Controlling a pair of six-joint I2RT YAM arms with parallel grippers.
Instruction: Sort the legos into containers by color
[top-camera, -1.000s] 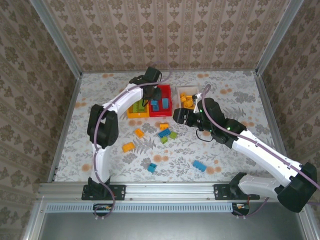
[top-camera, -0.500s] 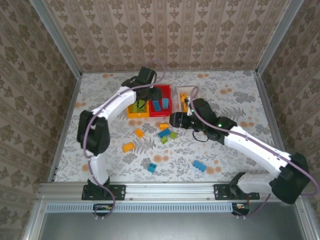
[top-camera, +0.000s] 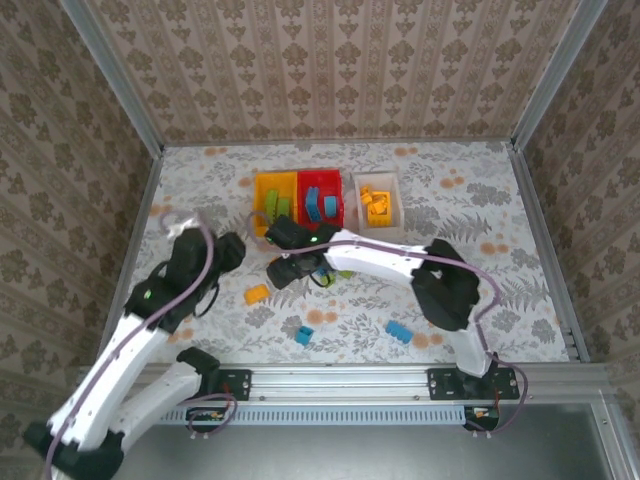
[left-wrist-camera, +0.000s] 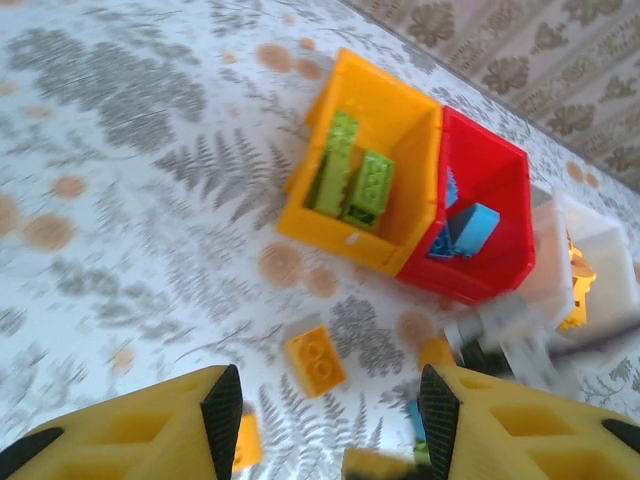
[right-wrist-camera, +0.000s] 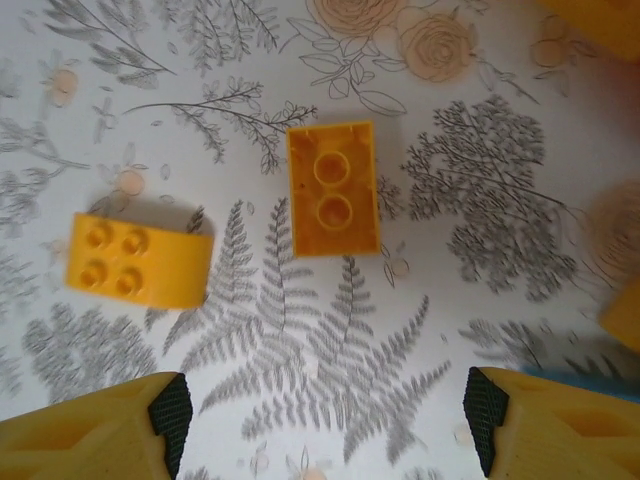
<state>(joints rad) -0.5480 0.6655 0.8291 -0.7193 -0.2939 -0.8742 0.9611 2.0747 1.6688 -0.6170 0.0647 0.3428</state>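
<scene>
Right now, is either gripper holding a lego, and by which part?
Nothing is held: the left gripper and the right gripper are both open and empty.

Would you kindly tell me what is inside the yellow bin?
Two lime green bricks lie side by side in the yellow bin; no other colour shows. Its near wall hides a strip of the floor behind it, so anything small there cannot be seen.

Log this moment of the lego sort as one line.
right gripper open above orange brick | left gripper open, holding nothing | yellow bin: green bricks | red bin: blue bricks | white bin: orange bricks | loose bricks on table
</scene>
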